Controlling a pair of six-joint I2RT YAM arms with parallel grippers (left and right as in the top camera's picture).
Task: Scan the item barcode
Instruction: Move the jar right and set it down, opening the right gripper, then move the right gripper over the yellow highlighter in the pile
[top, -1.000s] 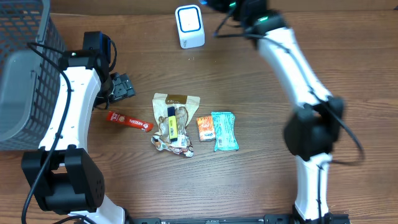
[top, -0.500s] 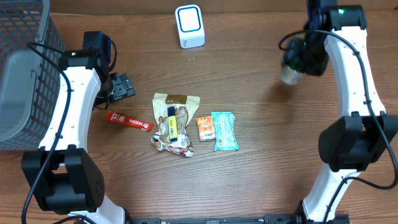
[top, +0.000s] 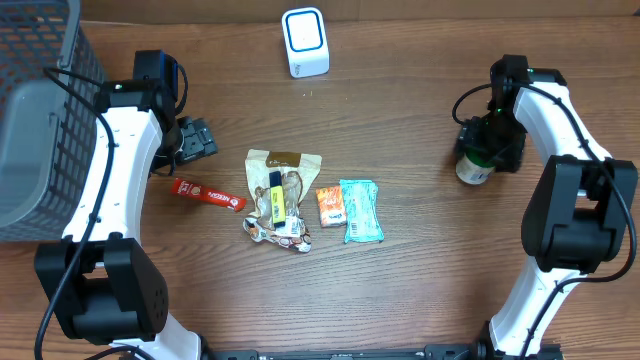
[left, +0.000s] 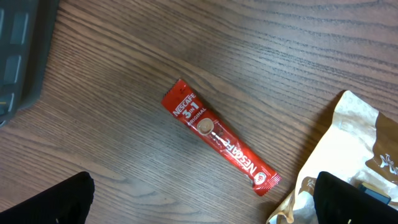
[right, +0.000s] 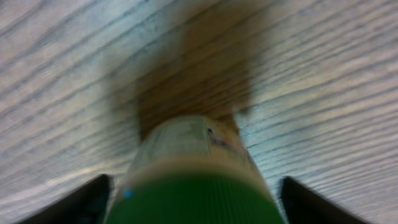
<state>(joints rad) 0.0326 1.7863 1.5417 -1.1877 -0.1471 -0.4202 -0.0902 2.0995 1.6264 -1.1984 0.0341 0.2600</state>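
Observation:
The item, a small jar with a green lid (top: 472, 170), stands upright on the table at the right. My right gripper (top: 490, 140) sits over it. In the right wrist view the jar (right: 193, 168) fills the space between the dark fingertips (right: 93, 199), with a gap on each side, so the right gripper (right: 199, 202) is open around it without gripping. The white barcode scanner (top: 305, 42) stands at the back centre. My left gripper (top: 195, 140) hangs open at the left; in its wrist view the left gripper (left: 202, 199) is well above a red Nescafe stick (left: 221, 144).
A pile of snacks lies mid-table: a brown pouch (top: 283, 195), an orange packet (top: 331, 206) and a teal packet (top: 361, 210). The red stick (top: 210, 195) lies left of them. A grey wire basket (top: 40, 110) fills the far left edge.
The right arm swung from beside the scanner to the right side, lowered the jar onto the table, and its jaws widened off it. The left arm has not moved.

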